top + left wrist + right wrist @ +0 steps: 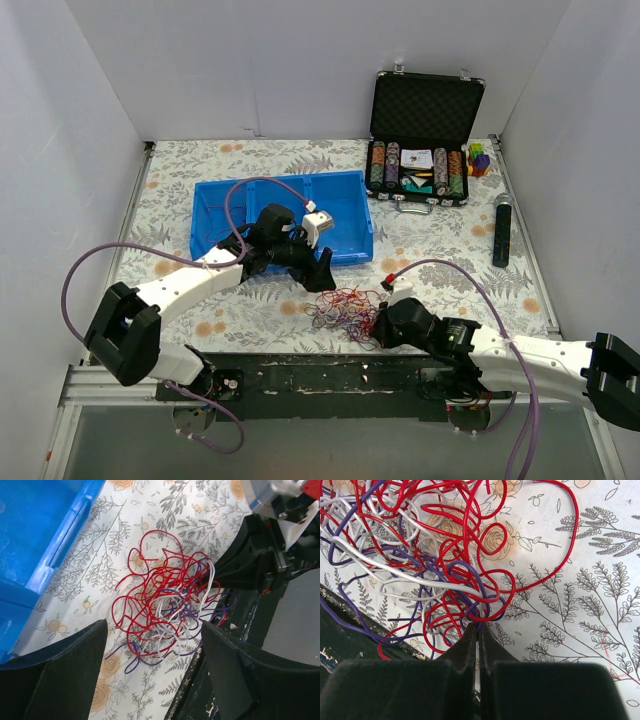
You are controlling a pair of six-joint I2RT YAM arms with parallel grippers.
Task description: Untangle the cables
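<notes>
Pressed together, the right gripper [478,630] pinches an edge loop of the cables [420,555] (likely anchoring them) at the table [500,290] front; the left gripper [154,629] hovers wide-spread above, ready to pull.

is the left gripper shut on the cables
No, the left gripper is open: in the left wrist view its fingers stand wide apart, with the cables showing between them.
</notes>
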